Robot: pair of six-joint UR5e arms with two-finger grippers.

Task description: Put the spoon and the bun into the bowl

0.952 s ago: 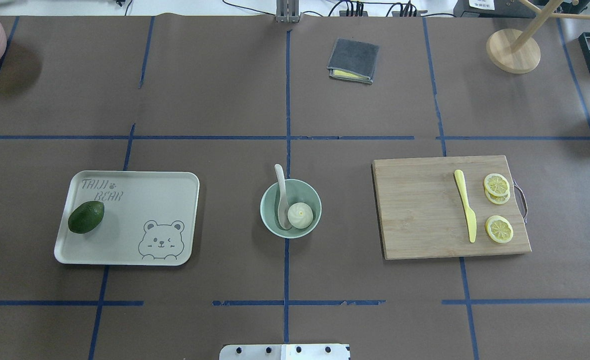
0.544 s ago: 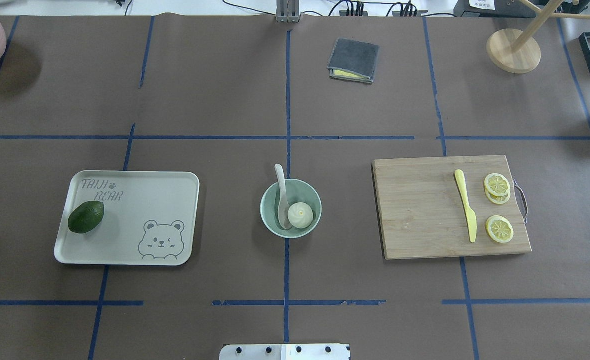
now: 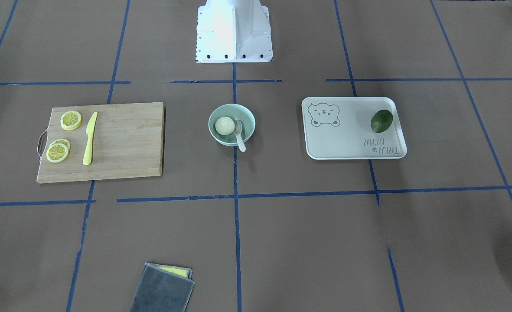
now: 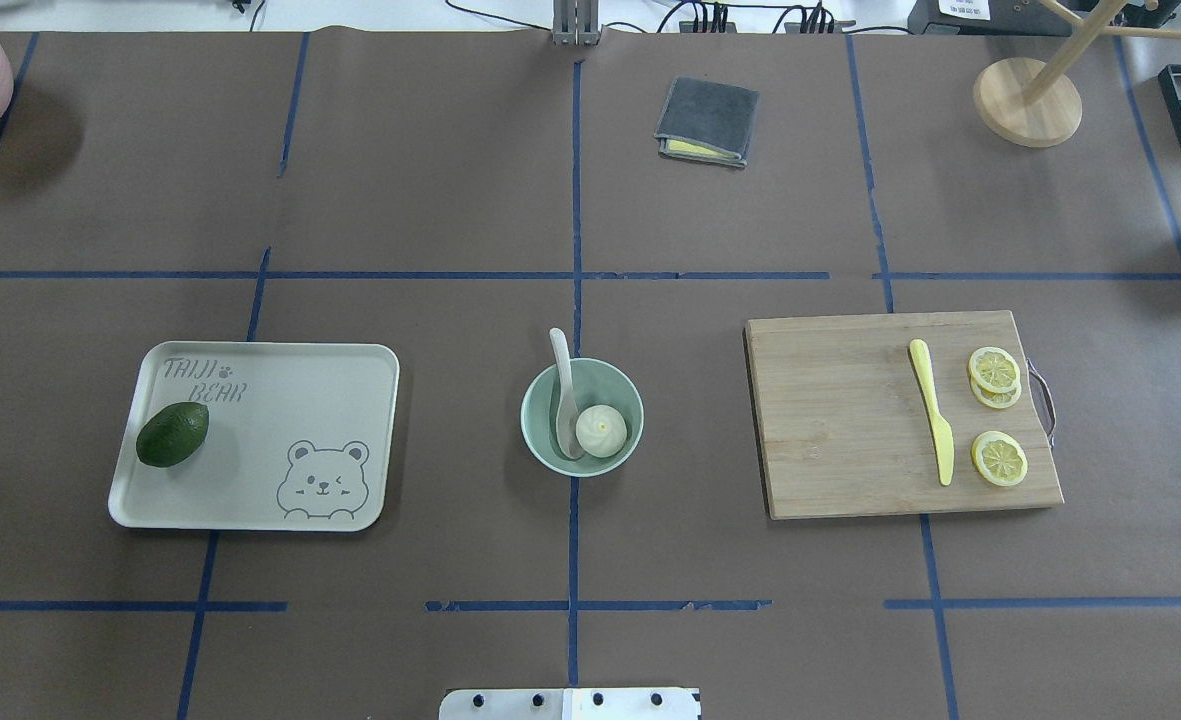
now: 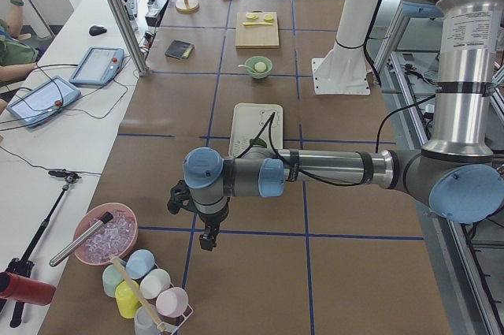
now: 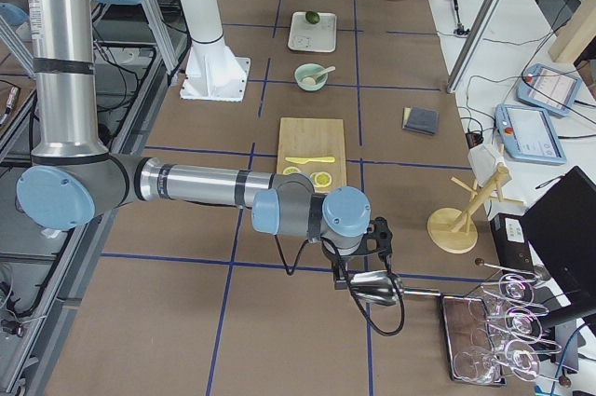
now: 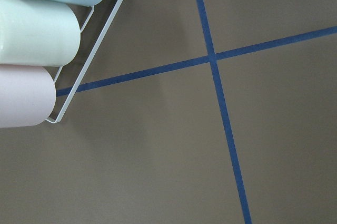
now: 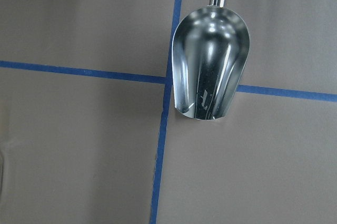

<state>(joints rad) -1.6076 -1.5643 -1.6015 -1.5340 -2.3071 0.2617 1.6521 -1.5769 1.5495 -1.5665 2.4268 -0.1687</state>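
Note:
The pale mint-green bowl [image 4: 531, 420] stands at the table's middle, also in the front-facing view [image 3: 249, 118]. The white pleated bun [image 4: 601, 431] lies inside it. The off-white spoon [image 4: 561, 378] rests with its scoop in the bowl beside the bun, its handle over the far rim. In the front-facing view the bun [image 3: 223, 126] and the spoon [image 3: 239, 138] show the same. My left gripper [image 5: 206, 240] hangs far off at the table's left end, and my right gripper [image 6: 343, 277] at the right end. I cannot tell whether either is open or shut.
A beige bear tray [image 4: 290, 500] with a dark green avocado [image 4: 172, 434] lies left of the bowl. A wooden board [image 4: 830, 420] with a yellow knife [image 4: 932, 410] and lemon slices [image 4: 998, 458] lies right. A grey cloth [image 4: 707, 120] sits at the back. A metal scoop [image 8: 209, 71] lies under the right wrist, cups [image 7: 37, 31] by the left.

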